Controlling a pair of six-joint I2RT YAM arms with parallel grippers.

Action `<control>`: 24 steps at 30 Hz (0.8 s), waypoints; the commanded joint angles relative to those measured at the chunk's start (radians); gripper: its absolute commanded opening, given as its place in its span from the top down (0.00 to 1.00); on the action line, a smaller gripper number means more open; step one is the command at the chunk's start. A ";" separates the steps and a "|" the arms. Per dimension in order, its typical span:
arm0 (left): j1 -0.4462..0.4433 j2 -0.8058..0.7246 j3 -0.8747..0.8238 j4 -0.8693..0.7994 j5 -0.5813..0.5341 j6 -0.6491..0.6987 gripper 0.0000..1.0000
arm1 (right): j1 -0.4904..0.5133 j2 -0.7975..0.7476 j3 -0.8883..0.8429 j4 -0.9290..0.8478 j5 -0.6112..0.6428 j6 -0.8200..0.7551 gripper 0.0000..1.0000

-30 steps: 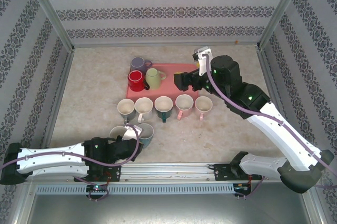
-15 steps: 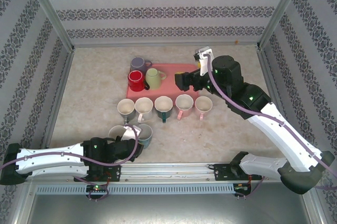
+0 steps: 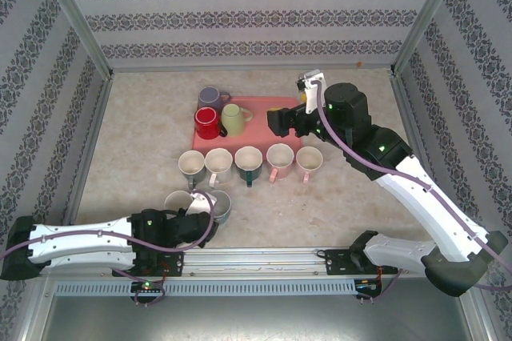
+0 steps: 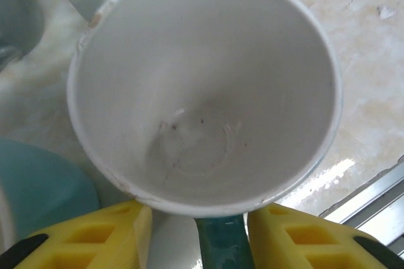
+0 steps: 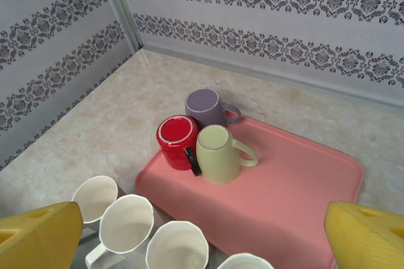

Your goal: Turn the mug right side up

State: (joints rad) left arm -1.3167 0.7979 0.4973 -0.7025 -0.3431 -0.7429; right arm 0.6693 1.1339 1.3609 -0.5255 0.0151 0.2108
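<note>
A teal mug (image 3: 218, 206) with a white inside (image 4: 202, 86) stands mouth-up near the table's front edge. My left gripper (image 3: 200, 214) is part open around its teal handle (image 4: 221, 244), one yellow finger (image 4: 107, 234) on each side. Three mugs stand upside down on the pink tray (image 3: 276, 107): purple (image 5: 205, 106), red (image 5: 178, 139) and pale green (image 5: 216, 152). My right gripper (image 3: 282, 122) hovers open above the tray's near right part, with nothing between its fingers (image 5: 41, 234).
Several upright white-lined mugs stand in a row in front of the tray, from one mug (image 3: 191, 163) to another (image 3: 309, 158). A pale mug (image 3: 178, 199) sits just left of the teal one. Patterned walls close in the table.
My left gripper has barely moved the teal mug, beside the pale mug. The right arm has barely shifted.
</note>
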 commanded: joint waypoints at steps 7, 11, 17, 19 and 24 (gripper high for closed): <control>-0.014 0.062 0.023 0.031 -0.074 0.037 0.62 | -0.025 -0.005 -0.029 0.038 -0.035 -0.004 0.02; -0.013 0.028 0.040 0.000 -0.099 0.031 0.56 | -0.029 0.000 -0.028 0.036 -0.046 -0.004 0.02; -0.013 -0.023 0.085 -0.055 -0.099 0.049 0.52 | -0.040 0.004 -0.025 0.039 -0.063 -0.001 0.02; -0.013 -0.023 0.104 -0.082 -0.107 0.035 0.50 | -0.040 0.006 -0.025 0.040 -0.067 -0.001 0.02; -0.012 -0.013 0.121 -0.103 -0.104 0.014 0.49 | -0.046 0.007 -0.023 0.048 -0.073 0.004 0.02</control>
State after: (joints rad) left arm -1.3167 0.7834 0.5941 -0.7467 -0.4171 -0.7136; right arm 0.6342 1.1374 1.3403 -0.5167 -0.0399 0.2108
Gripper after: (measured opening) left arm 0.508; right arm 0.978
